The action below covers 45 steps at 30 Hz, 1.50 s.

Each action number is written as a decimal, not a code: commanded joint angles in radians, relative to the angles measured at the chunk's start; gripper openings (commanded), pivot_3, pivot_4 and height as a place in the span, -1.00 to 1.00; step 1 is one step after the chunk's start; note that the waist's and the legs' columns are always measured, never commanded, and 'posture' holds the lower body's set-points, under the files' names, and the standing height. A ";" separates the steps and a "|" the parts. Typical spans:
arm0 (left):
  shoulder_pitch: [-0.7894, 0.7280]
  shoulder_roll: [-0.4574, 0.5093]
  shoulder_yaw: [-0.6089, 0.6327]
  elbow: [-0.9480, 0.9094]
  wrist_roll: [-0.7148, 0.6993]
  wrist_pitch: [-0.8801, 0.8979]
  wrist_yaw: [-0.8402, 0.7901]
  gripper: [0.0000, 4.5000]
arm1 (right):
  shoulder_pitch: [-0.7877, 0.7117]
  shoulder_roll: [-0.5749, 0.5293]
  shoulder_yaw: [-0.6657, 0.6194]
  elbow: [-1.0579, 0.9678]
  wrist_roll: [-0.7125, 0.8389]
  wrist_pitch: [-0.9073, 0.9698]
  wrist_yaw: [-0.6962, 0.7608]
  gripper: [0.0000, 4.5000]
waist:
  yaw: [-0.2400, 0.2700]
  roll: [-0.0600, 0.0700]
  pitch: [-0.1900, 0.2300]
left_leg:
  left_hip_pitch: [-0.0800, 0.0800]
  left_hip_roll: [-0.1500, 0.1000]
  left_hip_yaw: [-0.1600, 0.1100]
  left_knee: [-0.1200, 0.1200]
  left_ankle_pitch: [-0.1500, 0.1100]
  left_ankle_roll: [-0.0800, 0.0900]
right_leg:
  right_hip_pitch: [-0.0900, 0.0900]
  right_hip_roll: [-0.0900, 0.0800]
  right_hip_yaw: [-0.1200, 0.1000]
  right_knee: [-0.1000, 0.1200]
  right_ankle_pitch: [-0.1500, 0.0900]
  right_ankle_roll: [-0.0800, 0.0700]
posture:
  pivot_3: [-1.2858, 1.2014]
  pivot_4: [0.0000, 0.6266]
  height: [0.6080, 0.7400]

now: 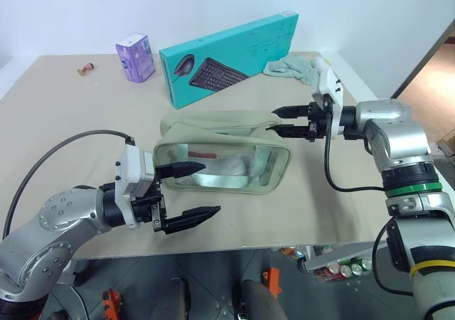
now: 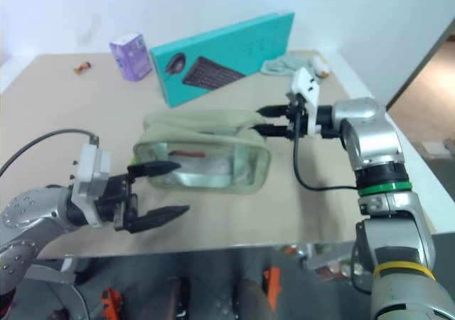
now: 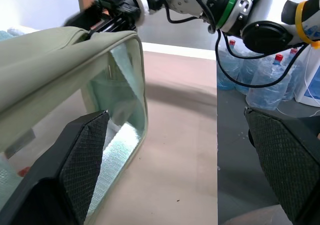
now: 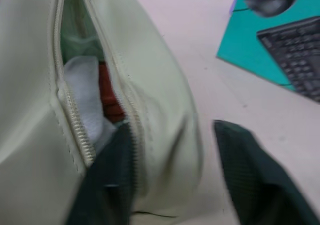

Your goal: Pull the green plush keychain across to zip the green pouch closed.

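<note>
The right gripper (image 1: 290, 120) stands with fingers apart at the green pouch's (image 1: 220, 160) unzipped end, the left gripper (image 1: 190, 190) gapes wide just beside its clear panel, and red and white items lie inside.

- the green pouch (image 1: 224, 153) sits on the table (image 1: 64, 114), near the middle.
- the keyboard box (image 1: 227, 57) stands behind the pouch.
- a small carton (image 1: 135, 57) is left of the box; a cloth (image 1: 291, 67) lies at the box's right end.
- the left gripper (image 1: 188, 192) is before the pouch's left end.
- the right gripper (image 1: 288, 121) is at the pouch's right end.
</note>
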<state>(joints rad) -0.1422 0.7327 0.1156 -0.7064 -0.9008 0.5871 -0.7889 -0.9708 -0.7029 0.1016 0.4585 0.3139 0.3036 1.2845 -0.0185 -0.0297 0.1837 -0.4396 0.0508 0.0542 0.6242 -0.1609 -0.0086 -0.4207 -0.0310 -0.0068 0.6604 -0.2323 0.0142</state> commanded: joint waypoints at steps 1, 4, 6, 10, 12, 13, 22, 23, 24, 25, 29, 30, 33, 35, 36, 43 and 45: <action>0.002 0.005 0.014 -0.034 -0.005 -0.008 0.007 1.00 | -0.037 -0.052 -0.077 -0.020 0.024 0.039 -0.002 0.76 | 0.002 0.000 0.000 | 0.000 0.000 0.000 0.000 0.000 0.000 | 0.000 0.000 0.000 0.000 0.000 0.000 | 0.03 -0.52 1.00; -0.001 0.008 0.016 -0.026 -0.005 -0.007 0.002 1.00 | 0.005 -0.108 -0.166 -0.130 0.099 0.185 -0.035 0.98 | 0.002 0.000 0.000 | 0.000 0.000 0.000 0.000 0.000 0.000 | 0.000 -0.001 0.000 0.000 0.000 0.000 | 0.03 -0.52 1.00; -0.002 0.008 0.014 -0.017 0.000 -0.011 -0.004 1.00 | 0.077 -0.135 -0.206 -0.251 0.150 0.273 -0.056 0.98 | 0.005 0.000 0.000 | -0.001 -0.001 0.000 -0.001 0.000 0.000 | -0.001 -0.001 0.000 0.000 0.000 0.001 | 0.03 -0.52 1.00; -0.005 0.007 0.012 -0.003 0.009 -0.017 -0.014 1.00 | 0.235 -0.130 -0.264 -0.503 0.239 0.399 -0.142 0.98 | 0.000 0.000 0.000 | 0.001 0.001 0.000 -0.001 -0.002 -0.003 | 0.000 0.001 0.001 0.000 0.000 0.002 | 0.03 -0.52 1.00; -0.009 0.004 0.006 -0.001 0.010 -0.016 -0.013 1.00 | 0.304 -0.113 -0.278 -0.609 0.272 0.436 -0.189 0.98 | -0.001 0.000 0.000 | 0.001 0.003 0.000 0.000 -0.002 -0.003 | 0.000 0.003 0.001 0.001 0.000 0.002 | 0.03 -0.52 1.00; -0.012 0.003 0.002 -0.001 0.010 -0.015 -0.015 1.00 | 0.335 -0.106 -0.278 -0.653 0.285 0.449 -0.207 0.98 | -0.001 0.000 0.000 | 0.002 0.004 0.000 0.000 -0.002 -0.004 | -0.001 0.004 0.002 0.002 0.000 0.001 | 0.03 -0.52 1.00; -0.028 0.004 -0.009 0.006 0.015 -0.011 -0.028 1.00 | 0.429 -0.054 -0.251 -0.763 0.316 0.454 -0.302 0.98 | -0.001 0.000 0.000 | 0.002 0.008 0.000 0.003 -0.002 -0.004 | -0.001 0.009 0.004 0.003 0.000 -0.006 | 0.03 -0.52 1.00; -0.025 0.006 -0.004 0.006 0.011 -0.009 -0.028 1.00 | 0.421 -0.059 -0.257 -0.750 0.316 0.449 -0.301 0.98 | -0.001 0.000 0.000 | 0.002 0.008 0.000 0.004 -0.002 -0.004 | -0.001 0.009 0.004 0.003 0.000 -0.006 | 0.03 -0.52 1.00; -0.022 0.008 0.000 0.005 0.008 -0.007 -0.028 1.00 | 0.409 -0.065 -0.266 -0.729 0.312 0.442 -0.305 0.98 | -0.001 0.000 0.000 | 0.002 0.007 0.001 0.004 -0.002 -0.004 | -0.001 0.008 0.004 0.003 0.000 -0.006 | 0.03 -0.52 1.00; -0.019 0.010 0.002 0.004 0.006 -0.005 -0.028 1.00 | 0.400 -0.069 -0.271 -0.715 0.310 0.437 -0.307 0.98 | -0.001 0.000 0.000 | 0.002 0.007 0.001 0.004 -0.002 -0.004 | -0.001 0.008 0.005 0.003 0.000 -0.006 | 0.03 -0.52 1.00; -0.014 0.007 -0.005 0.000 0.014 -0.009 -0.029 1.00 | 0.347 -0.131 -0.303 -0.654 0.314 0.436 -0.283 0.98 | 0.000 0.000 0.000 | 0.002 0.007 0.003 0.004 -0.002 -0.004 | -0.002 0.008 0.006 0.003 0.000 -0.005 | 0.03 -0.52 1.00; -0.015 0.006 -0.009 0.001 0.017 -0.010 -0.029 1.00 | 0.337 -0.151 -0.311 -0.650 0.325 0.447 -0.276 0.98 | 0.000 0.000 0.000 | 0.001 0.007 0.003 0.004 -0.002 -0.004 | -0.002 0.008 0.006 0.003 0.000 -0.005 | 0.03 -0.52 1.00; -0.016 0.005 -0.011 0.004 0.019 -0.011 -0.032 1.00 | 0.329 -0.193 -0.334 -0.665 0.366 0.484 -0.270 0.98 | 0.000 0.000 0.000 | 0.001 0.007 0.006 0.004 -0.002 -0.004 | -0.002 0.008 0.006 0.003 0.000 -0.005 | 0.03 -0.52 1.00; -0.017 0.006 -0.013 0.010 0.023 -0.013 -0.043 1.00 | 0.340 -0.222 -0.359 -0.706 0.412 0.530 -0.267 0.98 | 0.000 0.000 0.000 | 0.001 0.008 0.007 0.003 -0.003 -0.004 | -0.002 0.008 0.006 0.003 -0.001 -0.005 | 0.03 -0.52 1.00; -0.018 0.006 -0.014 0.014 0.025 -0.014 -0.048 1.00 | 0.350 -0.231 -0.367 -0.731 0.435 0.551 -0.270 0.98 | 0.000 0.000 0.000 | 0.001 0.008 0.007 0.003 -0.003 -0.004 | -0.002 0.009 0.006 0.003 -0.001 -0.005 | 0.03 -0.52 1.00; -0.054 -0.009 -0.039 0.041 0.040 -0.019 -0.065 1.00 | 0.494 -0.151 -0.353 -0.939 0.505 0.584 -0.389 0.98 | 0.000 -0.001 -0.001 | 0.001 0.009 0.007 0.004 -0.003 -0.005 | -0.002 0.009 0.006 0.003 -0.001 -0.005 | 0.03 -0.52 1.00; -0.063 -0.014 -0.042 0.042 0.040 -0.017 -0.063 1.00 | 0.528 -0.120 -0.340 -0.957 0.489 0.562 -0.421 0.98 | 0.000 -0.001 -0.001 | 0.001 0.008 0.007 0.005 -0.003 -0.005 | -0.002 0.009 0.007 0.003 -0.001 -0.005 | 0.03 -0.52 1.00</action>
<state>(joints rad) -0.1875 0.7223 0.0730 -0.6536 -0.8613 0.5870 -0.8443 -0.4459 -0.8299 -0.2277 -0.4579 0.8086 0.8954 0.8922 -0.0183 -0.0307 0.1831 -0.4385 0.0588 0.0612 0.6291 -0.1638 -0.0132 -0.4230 -0.0225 0.0001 0.6637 -0.2328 0.0094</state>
